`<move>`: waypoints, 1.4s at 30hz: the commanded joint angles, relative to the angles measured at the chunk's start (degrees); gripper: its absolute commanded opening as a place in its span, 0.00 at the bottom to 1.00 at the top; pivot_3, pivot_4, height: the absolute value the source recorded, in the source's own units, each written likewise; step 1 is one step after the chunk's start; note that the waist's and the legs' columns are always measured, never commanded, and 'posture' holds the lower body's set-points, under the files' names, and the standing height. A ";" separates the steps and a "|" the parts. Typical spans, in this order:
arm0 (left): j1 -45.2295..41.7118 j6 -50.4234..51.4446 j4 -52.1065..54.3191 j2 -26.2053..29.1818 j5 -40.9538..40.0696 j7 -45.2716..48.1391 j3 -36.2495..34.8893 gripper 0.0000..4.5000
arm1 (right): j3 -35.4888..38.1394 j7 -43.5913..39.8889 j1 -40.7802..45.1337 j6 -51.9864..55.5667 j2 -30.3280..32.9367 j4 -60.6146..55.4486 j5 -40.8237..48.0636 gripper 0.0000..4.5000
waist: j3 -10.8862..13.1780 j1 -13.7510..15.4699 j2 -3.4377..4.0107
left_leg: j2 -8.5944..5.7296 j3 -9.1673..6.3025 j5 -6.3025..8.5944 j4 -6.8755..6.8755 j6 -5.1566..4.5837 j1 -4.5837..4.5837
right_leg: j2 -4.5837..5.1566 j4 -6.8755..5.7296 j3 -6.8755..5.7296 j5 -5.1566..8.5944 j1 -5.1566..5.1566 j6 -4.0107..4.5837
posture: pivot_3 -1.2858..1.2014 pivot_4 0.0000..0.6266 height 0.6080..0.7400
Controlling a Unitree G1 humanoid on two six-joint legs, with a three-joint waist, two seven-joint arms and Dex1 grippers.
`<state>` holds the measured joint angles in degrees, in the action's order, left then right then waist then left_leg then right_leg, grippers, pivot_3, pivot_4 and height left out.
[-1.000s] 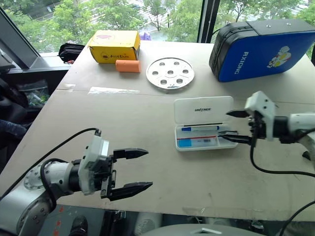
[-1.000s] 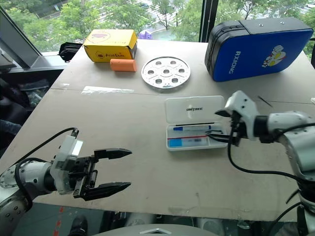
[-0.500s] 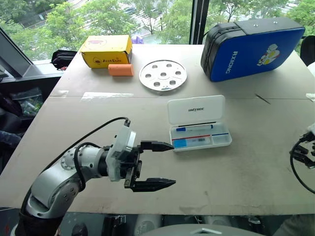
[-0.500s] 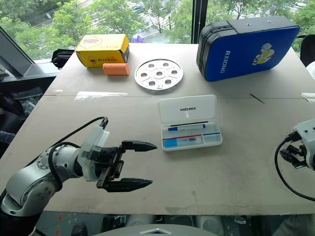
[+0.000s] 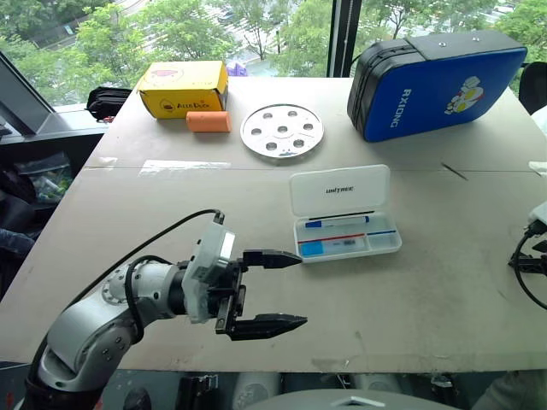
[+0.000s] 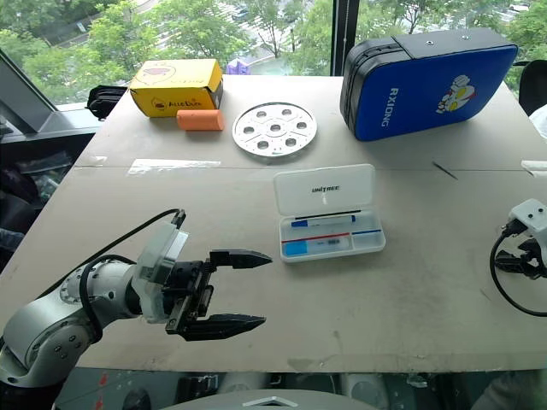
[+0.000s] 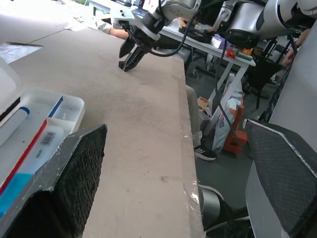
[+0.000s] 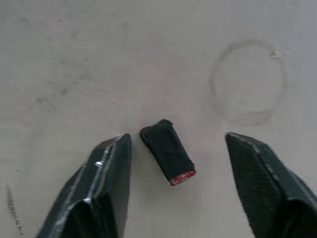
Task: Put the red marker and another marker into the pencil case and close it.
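Right tool [image 8: 173, 163] has swung off the pencil case [image 5: 346, 213] to the bench [image 5: 256, 205] edge, half-open over a small black cap [image 8: 167, 151], gripping nothing, while our left tool [image 5: 278, 290] hangs wide open and empty, lid unclosed.

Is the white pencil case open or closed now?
Open: the pencil case has its lid laid back, with markers visible in its tray.

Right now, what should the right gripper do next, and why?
Probably close on the short black stick with a red end: it lies on the table between the right gripper's open fingers, not yet gripped, and the case stands open.
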<state>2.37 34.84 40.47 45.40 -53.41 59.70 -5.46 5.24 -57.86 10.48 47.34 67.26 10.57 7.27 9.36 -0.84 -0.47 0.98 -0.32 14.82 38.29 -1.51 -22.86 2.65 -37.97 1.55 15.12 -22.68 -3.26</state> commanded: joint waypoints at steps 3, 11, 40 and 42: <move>-1.58 0.71 2.77 0.39 -2.27 -2.65 -0.79 1.00 | -0.08 -3.91 0.55 -0.29 1.87 -0.07 1.43 0.14 | -0.05 0.02 -0.11 | 0.02 0.05 0.00 0.02 0.00 0.01 | 0.00 0.01 0.03 0.00 0.01 0.00 | 0.52 0.24 1.00; -0.59 1.29 2.04 2.11 -2.97 -3.17 -3.58 1.00 | 3.40 -8.43 1.01 0.18 1.24 -31.97 13.14 0.01 | 0.05 -0.07 0.23 | 0.22 -0.04 0.01 -0.03 0.01 0.02 | -0.23 -0.04 0.03 0.00 -0.04 -0.01 | 0.52 0.24 1.00; 10.58 -2.57 4.72 4.65 -0.84 -1.39 -11.24 1.00 | -25.95 -17.62 26.69 -13.95 -12.01 -24.16 -0.14 0.75 | 0.21 0.35 0.02 | 0.10 -0.10 0.01 -0.03 0.02 -0.09 | 0.06 0.06 -0.15 0.00 -0.06 0.04 | 0.52 0.24 1.00; 10.29 -2.35 4.89 4.74 -1.11 -2.04 -11.24 1.00 | -23.10 -17.81 26.60 -11.06 -12.16 -24.53 2.90 0.75 | 0.21 0.34 0.02 | 0.10 -0.10 0.01 -0.03 0.02 -0.09 | 0.06 0.06 -0.15 0.00 -0.06 0.04 | 0.52 0.24 1.00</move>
<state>13.08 32.57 43.15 49.56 -53.22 58.15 -15.42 -22.22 -74.98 36.19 34.78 54.44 -12.05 7.67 9.57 -0.50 -0.45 1.08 -0.42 14.84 38.26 -1.49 -22.94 2.71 -37.92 1.39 15.12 -22.74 -3.22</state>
